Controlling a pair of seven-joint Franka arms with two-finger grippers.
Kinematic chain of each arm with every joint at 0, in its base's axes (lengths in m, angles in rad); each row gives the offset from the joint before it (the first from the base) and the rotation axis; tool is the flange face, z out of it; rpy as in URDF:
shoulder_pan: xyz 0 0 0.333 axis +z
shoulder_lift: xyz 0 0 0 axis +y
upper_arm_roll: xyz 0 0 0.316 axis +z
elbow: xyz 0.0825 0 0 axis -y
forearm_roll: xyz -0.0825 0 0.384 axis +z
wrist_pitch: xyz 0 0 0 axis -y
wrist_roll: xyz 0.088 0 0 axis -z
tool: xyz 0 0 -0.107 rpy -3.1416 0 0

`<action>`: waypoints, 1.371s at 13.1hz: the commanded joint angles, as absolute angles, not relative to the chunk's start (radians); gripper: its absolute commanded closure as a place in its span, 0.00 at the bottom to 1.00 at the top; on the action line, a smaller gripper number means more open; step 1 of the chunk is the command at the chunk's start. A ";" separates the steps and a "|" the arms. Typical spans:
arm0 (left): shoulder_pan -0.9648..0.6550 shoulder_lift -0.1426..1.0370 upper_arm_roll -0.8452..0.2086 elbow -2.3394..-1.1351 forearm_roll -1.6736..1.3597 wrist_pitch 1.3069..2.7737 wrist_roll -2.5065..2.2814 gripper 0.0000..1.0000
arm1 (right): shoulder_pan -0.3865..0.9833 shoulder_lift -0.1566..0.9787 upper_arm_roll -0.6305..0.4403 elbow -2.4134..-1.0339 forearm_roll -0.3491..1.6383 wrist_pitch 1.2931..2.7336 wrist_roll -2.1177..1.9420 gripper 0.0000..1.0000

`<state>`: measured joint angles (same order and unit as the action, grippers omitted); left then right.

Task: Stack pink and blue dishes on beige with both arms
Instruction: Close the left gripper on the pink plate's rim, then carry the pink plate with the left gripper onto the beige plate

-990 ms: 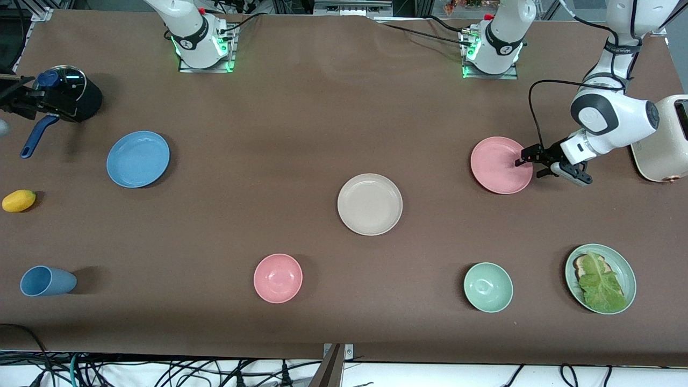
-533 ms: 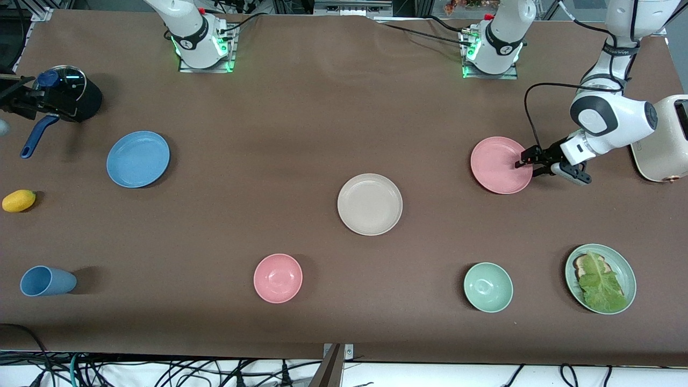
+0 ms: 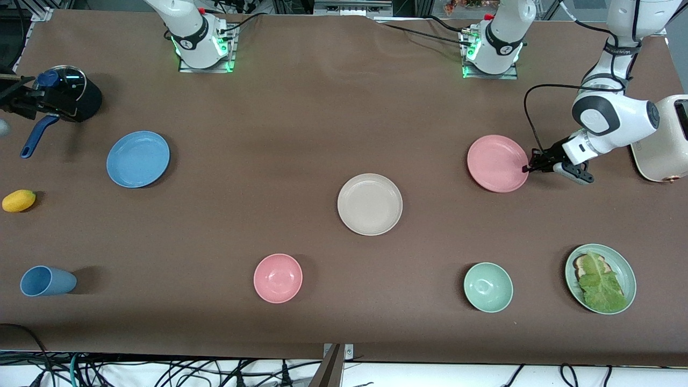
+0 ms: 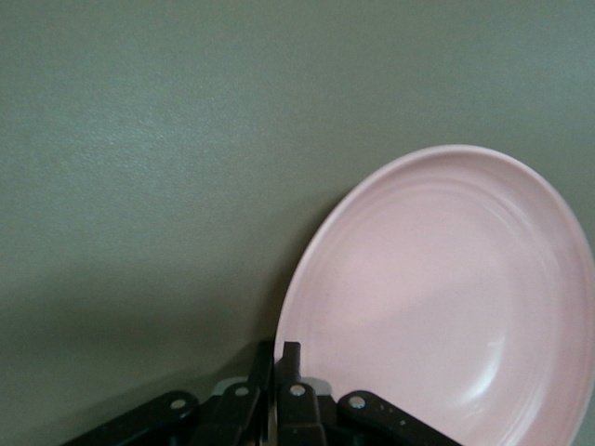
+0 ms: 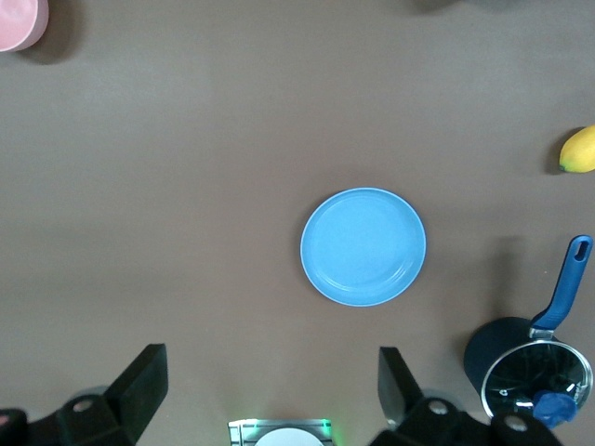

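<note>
The pink plate (image 3: 497, 163) lies toward the left arm's end of the table. My left gripper (image 3: 529, 167) is shut on its rim at the edge away from the beige plate. In the left wrist view the two fingers (image 4: 290, 358) pinch the rim of the pink plate (image 4: 437, 297). The beige plate (image 3: 370, 204) sits at the table's middle. Toward the right arm's end lies the blue plate (image 3: 138, 159). My right gripper (image 5: 271, 367) hangs open high over the table, with the blue plate (image 5: 363, 246) below it. It shows in the front view.
Nearer the front camera stand a pink bowl (image 3: 278, 278), a mint-green bowl (image 3: 488, 287), a green plate with toast and lettuce (image 3: 600, 278) and a blue cup (image 3: 47, 280). A yellow fruit (image 3: 19, 200) and a black pot (image 3: 72, 99) sit by the blue plate. A cream toaster (image 3: 664, 140) stands beside the left arm.
My left gripper has shut on the pink plate's rim, and the plate has shifted slightly toward the table's middle. The right arm has not visibly moved.
</note>
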<state>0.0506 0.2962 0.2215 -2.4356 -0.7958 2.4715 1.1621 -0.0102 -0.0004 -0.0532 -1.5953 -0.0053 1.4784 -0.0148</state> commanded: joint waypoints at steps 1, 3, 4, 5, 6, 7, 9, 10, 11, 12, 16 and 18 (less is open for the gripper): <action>0.051 0.293 0.227 -2.434 -0.833 2.467 1.204 1.00 | -0.017 -0.015 -0.051 -1.598 0.008 1.465 -0.015 0.00; 0.049 0.284 0.227 -2.427 -0.831 2.462 1.200 1.00 | -0.017 -0.015 -0.051 -1.598 0.008 1.465 -0.015 0.00; 0.046 0.276 0.229 -2.418 -0.827 2.448 1.197 1.00 | -0.017 -0.015 -0.051 -1.598 0.008 1.465 -0.015 0.00; 0.037 0.270 0.239 -2.401 -0.822 2.421 1.193 1.00 | -0.017 -0.015 -0.051 -1.598 0.008 1.465 -0.015 0.00; 0.035 0.259 0.241 -2.381 -0.815 2.396 1.192 1.00 | -0.017 -0.015 -0.052 -1.598 0.008 1.465 -0.015 0.00; 0.032 0.250 0.244 -2.363 -0.799 2.373 1.190 1.00 | -0.017 -0.015 -0.051 -1.598 0.008 1.465 -0.015 0.00; 0.025 0.235 0.245 -2.297 -0.694 2.317 1.094 1.00 | -0.017 -0.015 -0.051 -1.598 0.008 1.465 -0.015 0.00; 0.025 0.235 0.247 -2.240 -0.634 2.246 1.009 1.00 | -0.017 -0.015 -0.051 -1.598 0.008 1.465 -0.015 0.00; 0.020 0.235 0.245 -2.179 -0.586 2.171 0.914 1.00 | -0.017 -0.015 -0.051 -1.598 0.008 1.465 -0.015 0.00; -0.004 0.235 0.244 -2.133 -0.553 2.127 0.822 1.00 | -0.017 -0.015 -0.051 -1.598 0.008 1.465 -0.015 0.00; -0.121 0.235 0.238 -2.054 -0.531 2.097 0.582 1.00 | -0.017 -0.015 -0.051 -1.598 0.008 1.466 -0.015 0.00; -0.187 0.239 0.233 -2.025 -0.531 2.097 0.456 1.00 | -0.017 -0.015 -0.051 -1.598 0.008 1.465 -0.015 0.00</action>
<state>-0.1316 0.2311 0.2253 -2.0642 -0.5550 2.1167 0.5677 -0.0102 -0.0004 -0.0532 -1.5953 -0.0051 1.4768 -0.0148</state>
